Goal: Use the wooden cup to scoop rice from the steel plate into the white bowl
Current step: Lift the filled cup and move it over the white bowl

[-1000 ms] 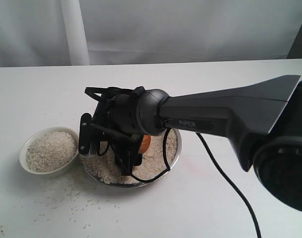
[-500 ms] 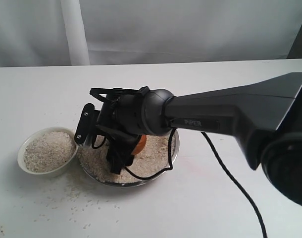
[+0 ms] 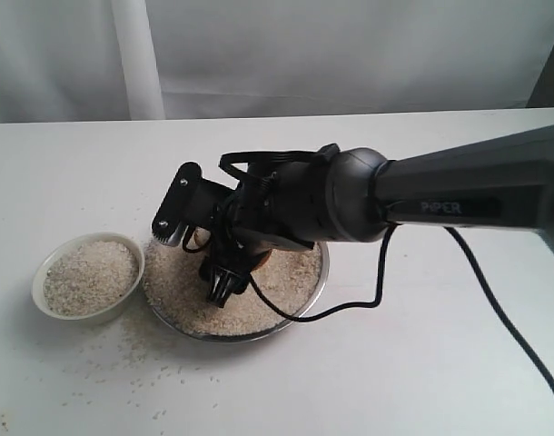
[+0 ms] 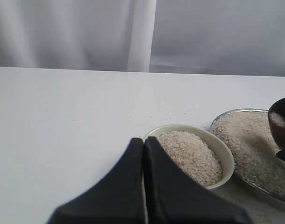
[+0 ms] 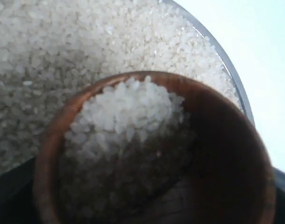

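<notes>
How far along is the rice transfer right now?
Done: the white bowl is already nearly full of rice. In hand: the right gripper holds the wooden cup, part-filled, over the steel plate. Left: carry this load to the bowl and tip it; the plate holds plenty more.

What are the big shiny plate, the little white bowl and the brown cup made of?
The steel plate looks like polished metal: silver, thin-rimmed and mirror-bright. The white bowl seems to be glazed ceramic, though hard plastic can't be ruled out: smooth, cream-white, thick-rimmed. The wooden cup looks like wood: reddish brown with faint grain streaks inside, dull rather than glossy.
</notes>
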### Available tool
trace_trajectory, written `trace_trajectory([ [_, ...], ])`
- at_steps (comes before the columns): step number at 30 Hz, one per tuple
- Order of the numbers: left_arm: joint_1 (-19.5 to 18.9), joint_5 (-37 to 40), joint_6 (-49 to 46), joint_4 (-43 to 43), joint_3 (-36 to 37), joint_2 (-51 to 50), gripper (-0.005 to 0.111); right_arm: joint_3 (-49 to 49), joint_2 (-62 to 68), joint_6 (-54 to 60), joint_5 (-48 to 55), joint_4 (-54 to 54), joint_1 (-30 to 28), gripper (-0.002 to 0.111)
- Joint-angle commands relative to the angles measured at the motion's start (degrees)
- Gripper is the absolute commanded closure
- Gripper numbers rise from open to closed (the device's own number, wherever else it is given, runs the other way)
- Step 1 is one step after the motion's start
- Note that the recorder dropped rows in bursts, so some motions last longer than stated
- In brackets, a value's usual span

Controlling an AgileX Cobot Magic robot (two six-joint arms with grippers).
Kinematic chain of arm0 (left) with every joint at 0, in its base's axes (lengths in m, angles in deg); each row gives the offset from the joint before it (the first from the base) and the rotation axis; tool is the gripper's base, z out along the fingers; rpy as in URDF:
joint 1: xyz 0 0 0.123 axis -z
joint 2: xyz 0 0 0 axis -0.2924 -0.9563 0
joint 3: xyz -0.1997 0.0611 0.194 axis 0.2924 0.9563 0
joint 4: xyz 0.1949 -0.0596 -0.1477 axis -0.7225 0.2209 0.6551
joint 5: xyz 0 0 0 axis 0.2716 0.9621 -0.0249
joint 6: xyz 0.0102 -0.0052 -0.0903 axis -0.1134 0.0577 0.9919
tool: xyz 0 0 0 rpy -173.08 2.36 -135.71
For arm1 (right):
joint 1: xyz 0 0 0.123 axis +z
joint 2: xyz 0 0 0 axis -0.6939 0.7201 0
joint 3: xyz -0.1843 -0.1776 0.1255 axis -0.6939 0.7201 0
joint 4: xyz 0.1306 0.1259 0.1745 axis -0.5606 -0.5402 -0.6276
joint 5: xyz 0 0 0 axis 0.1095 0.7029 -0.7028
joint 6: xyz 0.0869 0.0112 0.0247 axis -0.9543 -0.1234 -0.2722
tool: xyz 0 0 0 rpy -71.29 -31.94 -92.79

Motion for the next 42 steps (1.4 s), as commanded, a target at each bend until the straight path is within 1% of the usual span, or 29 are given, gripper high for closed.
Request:
trace_trajectory([
  [1, 0.2, -0.2, 0.3, 0.3, -0.2, 0.2, 0.107, 2.9, -2.4, -0.6, -4.6, 3.0, -0.5, 0.108],
  [9, 0.2, -0.2, 0.2, 0.3, -0.2, 0.2, 0.107, 3.0, -2.4, -0.2, -4.3, 3.8, -0.5, 0.108],
  [12, 0.2, -0.2, 0.2, 0.3, -0.2, 0.2, 0.107, 3.0, -2.4, 0.7, -2.7, 6.0, -0.4, 0.108],
  [15, 0.2, -0.2, 0.2, 0.3, -0.2, 0.2, 0.107, 1.9, -2.9, 3.3, -0.9, 5.7, -0.3, 0.108],
  [16, 0.2, -0.2, 0.4, 0.3, -0.2, 0.2, 0.107, -1.1, -2.9, 3.8, 3.8, 5.6, 0.1, 0.108],
  [17, 0.2, -0.2, 0.4, 0.3, -0.2, 0.2, 0.107, -2.5, -2.9, 5.1, 5.7, 5.6, 0.4, 0.108],
  [18, 0.2, -0.2, 0.4, 0.3, -0.2, 0.2, 0.107, -5.8, -2.9, 8.9, 8.7, 5.6, 1.2, 0.108],
  [19, 0.2, -0.2, 0.4, 0.3, -0.2, 0.2, 0.107, -7.2, -2.9, 10.8, 9.7, 5.6, 1.8, 0.108],
  [20, 0.2, -0.2, 0.4, 0.3, -0.2, 0.2, 0.107, -10.6, -2.9, 14.6, 10.9, 5.6, 3.1, 0.108],
  [21, 0.2, -0.2, 0.4, 0.3, -0.2, 0.2, 0.107, -11.9, -2.7, 15.1, 11.0, 5.6, 3.5, 0.108],
  [22, 0.2, -0.2, 0.4, 0.3, -0.2, 0.2, 0.107, -15.3, -2.0, 15.3, 11.2, 6.0, 4.6, 0.108],
  [24, 0.2, -0.2, 0.4, 0.3, -0.2, 0.2, 0.107, -21.1, 0.9, 18.3, 13.8, 6.4, 6.5, 0.108],
  [26, 0.2, -0.2, 0.4, 0.3, -0.2, 0.2, 0.107, -27.9, 4.9, 23.2, 19.6, 6.8, 8.5, 0.108],
  [27, 0.2, -0.2, 0.4, 0.3, -0.2, 0.2, 0.107, -31.6, 7.5, 25.6, 22.7, 7.9, 9.6, 0.108],
  [29, 0.2, -0.2, 0.4, 0.3, -0.2, 0.2, 0.107, -36.1, 11.5, 28.2, 25.6, 11.9, 11.7, 0.108],
  [31, 0.2, -0.2, 0.4, 0.3, -0.2, 0.2, 0.107, -38.0, 14.7, 30.3, 25.8, 15.6, 13.4, 0.108],
  [36, 0.2, -0.2, 0.4, 0.3, -0.2, 0.2, 0.107, -38.7, 18.1, 30.4, 26.1, 27.0, 15.4, 0.108],
  [42, 0.2, -0.2, 0.4, 0.3, -0.2, 0.2, 0.107, -38.7, 20.9, 30.4, 26.1, 33.0, 16.6, 0.108],
])
